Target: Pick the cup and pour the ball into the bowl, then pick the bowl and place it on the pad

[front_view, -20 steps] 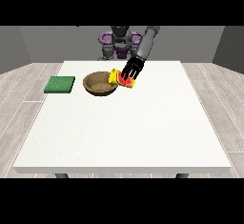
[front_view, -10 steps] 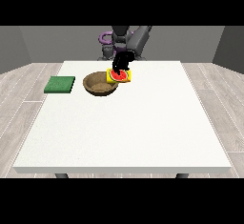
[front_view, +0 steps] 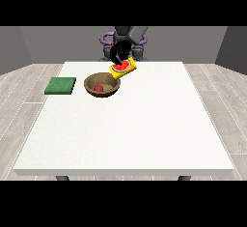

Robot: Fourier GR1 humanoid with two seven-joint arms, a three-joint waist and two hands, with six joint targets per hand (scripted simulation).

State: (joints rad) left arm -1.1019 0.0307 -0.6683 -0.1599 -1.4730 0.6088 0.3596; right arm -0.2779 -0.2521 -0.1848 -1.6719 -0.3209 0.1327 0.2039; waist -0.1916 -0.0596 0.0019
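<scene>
The cup [front_view: 123, 69] is yellow with a red print on the outside, and it hangs tilted above the far right rim of the bowl [front_view: 102, 85], its mouth turned toward the camera and down toward the bowl. A black hand [front_view: 119, 52] has its fingers curled round the cup from above and behind. This hand belongs to the robot's left arm, and it sits near the middle of the view in front of the torso. No other hand can be made out.

The ball [front_view: 99, 88] is red and lies inside the brown bowl, near its middle. The bowl stands on the white table [front_view: 130, 124], toward the far left part of it.

The green pad [front_view: 61, 85] lies flat on the table to the left of the bowl, near it but apart, close to the table's left edge.

The robot [front_view: 126, 40] stands behind the far edge of the table.
</scene>
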